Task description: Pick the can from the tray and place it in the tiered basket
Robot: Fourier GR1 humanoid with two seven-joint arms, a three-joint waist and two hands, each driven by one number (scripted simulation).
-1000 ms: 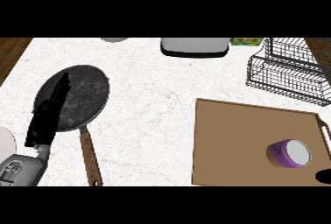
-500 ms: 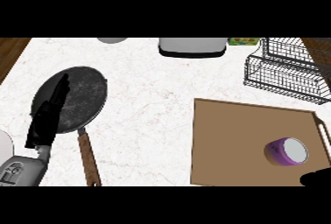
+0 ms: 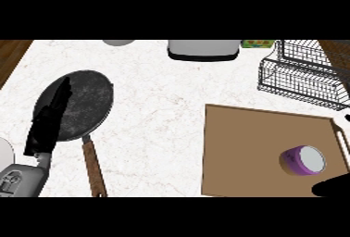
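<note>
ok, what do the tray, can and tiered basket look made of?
The tray looks like wood or board: flat matte brown, no gloss. The can is probably metal: purple side, pale smooth top. The tiered basket looks like dark metal wire: thin open grid, counter visible through it.

even bright light, faint soft shadows, no glare

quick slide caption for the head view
Purple can sits on the tray, right hand close by, basket beyond; left hand open over the pan.
</note>
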